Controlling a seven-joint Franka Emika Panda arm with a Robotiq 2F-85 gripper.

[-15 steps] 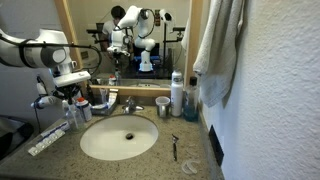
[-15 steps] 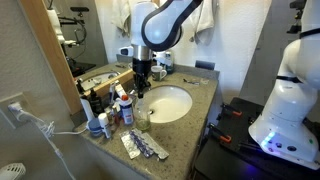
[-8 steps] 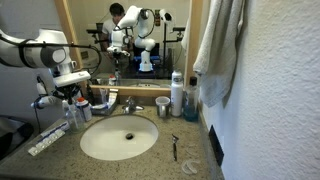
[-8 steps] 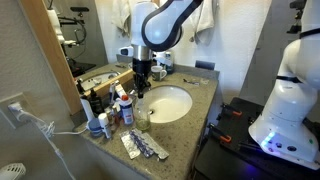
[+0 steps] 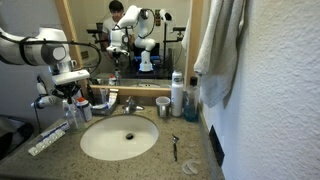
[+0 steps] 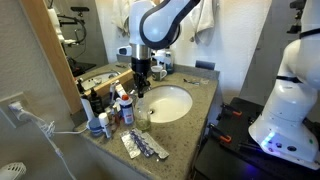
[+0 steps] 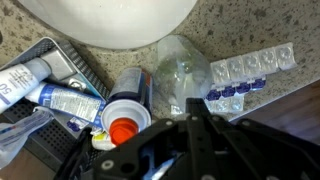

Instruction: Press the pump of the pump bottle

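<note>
The pump bottle (image 7: 185, 72) stands on the counter (image 6: 198, 93) beside the sink (image 6: 170, 100), just ahead of the gripper (image 7: 192, 122); its jaws are shut. Centre over its pump, blurred here, then push straight down to avoid tipping.

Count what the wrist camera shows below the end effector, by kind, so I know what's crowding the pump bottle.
Clear pump bottle: 1
Red-capped container: 1
Tubes: 2
Blister packs: 2
Black tray: 1
Total: 7
</note>
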